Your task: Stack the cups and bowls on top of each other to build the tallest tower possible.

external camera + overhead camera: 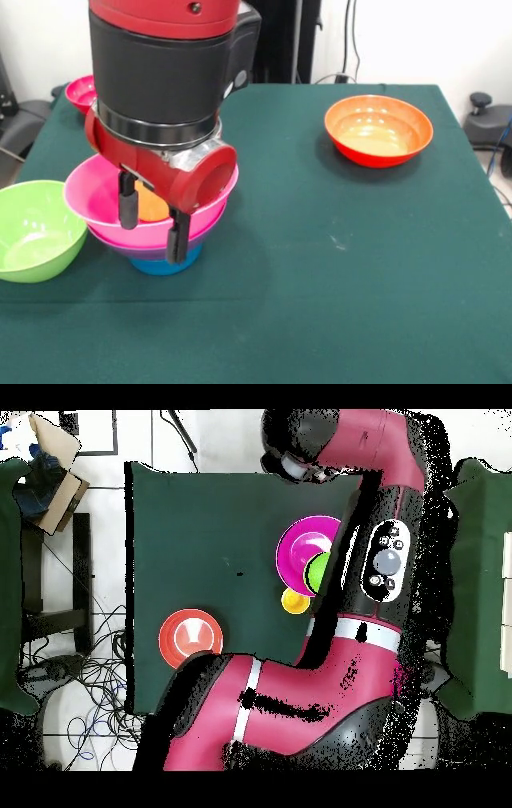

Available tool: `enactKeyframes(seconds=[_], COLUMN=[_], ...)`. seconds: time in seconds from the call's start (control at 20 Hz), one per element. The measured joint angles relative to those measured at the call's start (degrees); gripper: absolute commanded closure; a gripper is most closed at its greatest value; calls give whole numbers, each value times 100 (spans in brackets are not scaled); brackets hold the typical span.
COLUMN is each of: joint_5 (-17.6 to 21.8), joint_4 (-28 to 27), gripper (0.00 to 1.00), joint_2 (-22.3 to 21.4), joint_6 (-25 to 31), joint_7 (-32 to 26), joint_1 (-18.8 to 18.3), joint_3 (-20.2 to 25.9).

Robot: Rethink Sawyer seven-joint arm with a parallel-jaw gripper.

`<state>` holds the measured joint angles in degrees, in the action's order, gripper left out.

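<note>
Left edge, front view: big lime green bowl [36,228] sits upright on the surface [336,264], glossy, smooth-walled, empty, near the pile at its 9 o'clock but not touching it.

Small pink bowl [80,90] sits at the far corner, roughly 11 o'clock of the pile, half hidden behind the arm.

The tower [156,240] so far: a blue piece [164,264] at the base, a thin purple band above it, then pink rims nested, the wide pink bowl [96,196] on top, mouth up. An orange-yellow cup [150,204] appears to sit inside the pink bowl; the wrist hides most of it.

Gripper [152,216] hangs in front of the pink bowl, jaws apart. Both dark fingers are in front of the bowl, neither inside it. Whether they touch anything I cannot tell.

Orange bowl [378,130] lies well apart at 2 o'clock, upright, shiny and empty.

Judgement: step in hand is moving the open gripper, though whether it is clear of the pink rim and cup I cannot tell. Next move calls for a mostly sideways motion. Slick nested plastic shifts easily under side load.
</note>
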<state>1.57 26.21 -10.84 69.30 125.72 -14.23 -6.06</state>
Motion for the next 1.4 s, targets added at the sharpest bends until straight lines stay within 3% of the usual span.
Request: enactKeyframes(seconds=[0.65,1.4], joint_5=[34,38], joint_4=[709,1003], gripper=[0,0], joint_2=[-113,-124], joint_6=[-818,-921], joint_7=[-145,-165], joint_1=[-306,-601], joint_3=[5,72])
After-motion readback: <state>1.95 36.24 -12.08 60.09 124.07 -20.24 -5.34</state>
